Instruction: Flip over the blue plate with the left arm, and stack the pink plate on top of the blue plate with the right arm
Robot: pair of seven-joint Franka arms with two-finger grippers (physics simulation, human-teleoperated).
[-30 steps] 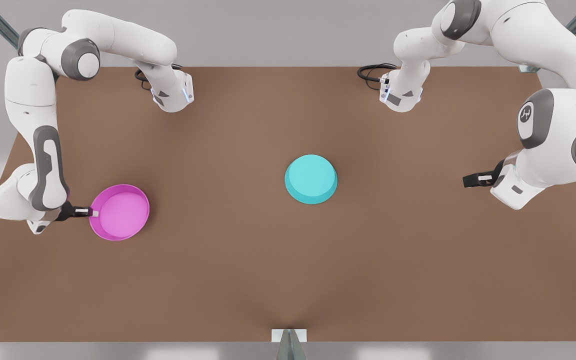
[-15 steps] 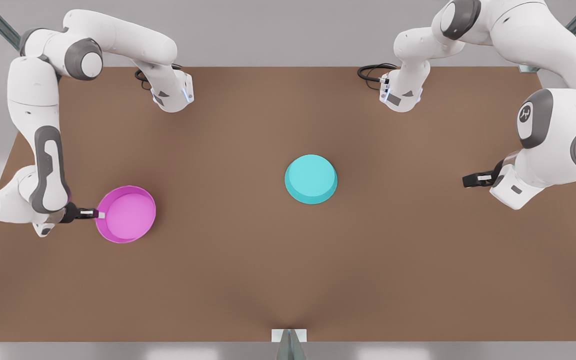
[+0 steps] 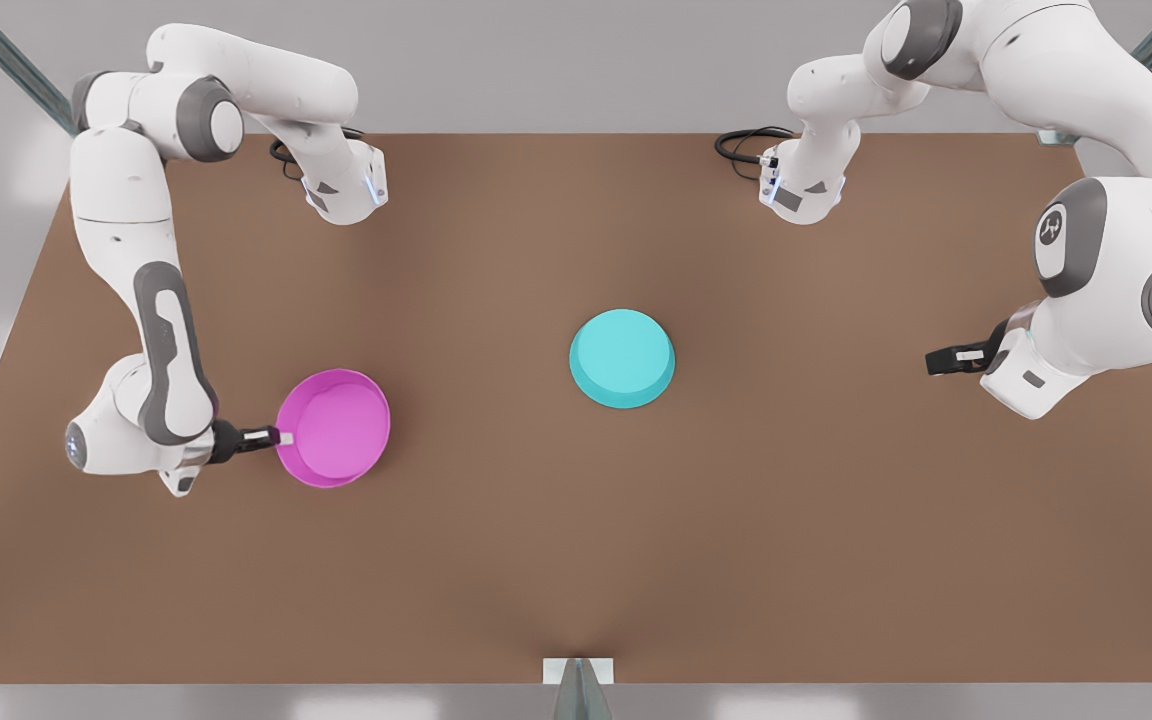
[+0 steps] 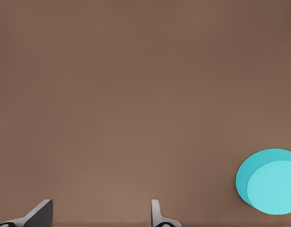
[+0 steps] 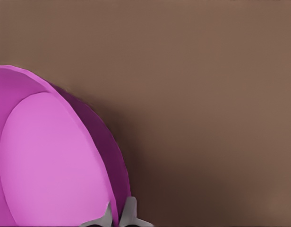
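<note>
The pink plate [image 3: 336, 427] sits open side up toward the front view's left, and my right gripper [image 3: 283, 437] is shut on its rim from the left. In the right wrist view the pink plate [image 5: 46, 161] looms close, its rim pinched at my right gripper [image 5: 118, 216]. The blue plate [image 3: 622, 357] lies upside down, flat bottom up, near the table's middle. At the front view's right my left gripper [image 3: 936, 360] waits open, well apart from the blue plate [image 4: 268, 182]. Nothing lies between the left gripper [image 4: 98, 218] fingers.
Both arm bases with black cables [image 3: 741, 148] stand along the brown table's [image 3: 576, 560] far edge. A small metal bracket [image 3: 578, 678] sits at the middle of the near edge. Bare tabletop lies between the two plates.
My right gripper has carried the pink plate toward the front view's right, closer to the blue plate. The left arm and the blue plate have not moved.
</note>
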